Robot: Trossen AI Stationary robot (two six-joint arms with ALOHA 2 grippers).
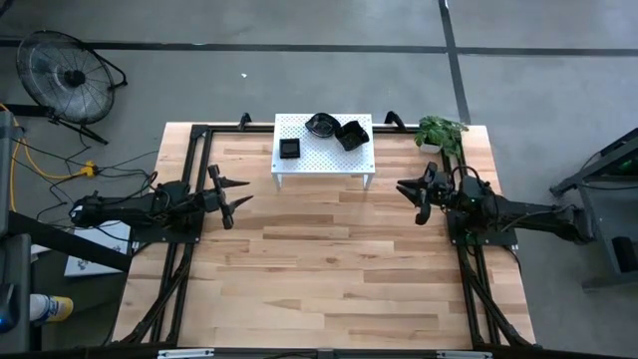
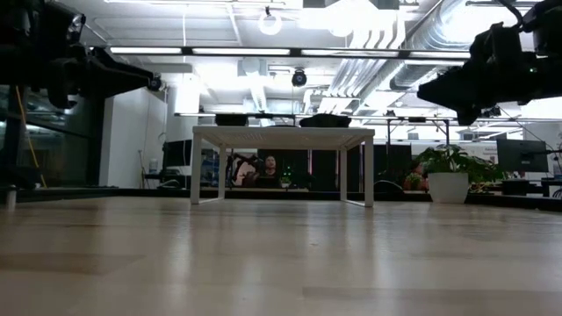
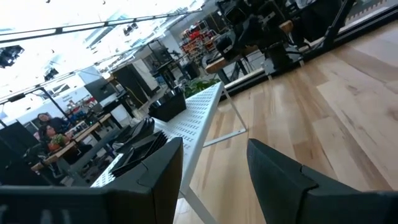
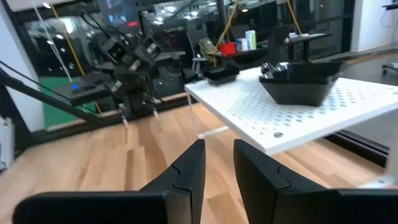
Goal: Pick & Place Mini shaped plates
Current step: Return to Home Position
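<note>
Several mini shaped plates lie on a white perforated stand [image 1: 322, 160] at the table's far middle. They are a small square one [image 1: 289, 149], a wavy round one [image 1: 321, 125] and a deeper black one [image 1: 351, 135]. The right wrist view shows the deep one [image 4: 298, 81], the left wrist view another [image 3: 168, 106]. My left gripper [image 1: 244, 194] [image 3: 214, 168] hovers left of the stand, open, with nothing between its fingers. My right gripper [image 1: 409, 197] [image 4: 219, 168] hovers right of the stand, its fingers a narrow gap apart, with nothing between them.
A potted plant [image 1: 439, 132] stands at the far right corner, close to the stand. Black frame rails [image 1: 189, 170] run along the table's left, right and far edges. Bare wood [image 1: 329, 269] stretches from the stand to the near edge. A fan [image 1: 65, 75] stands on the floor beyond the table.
</note>
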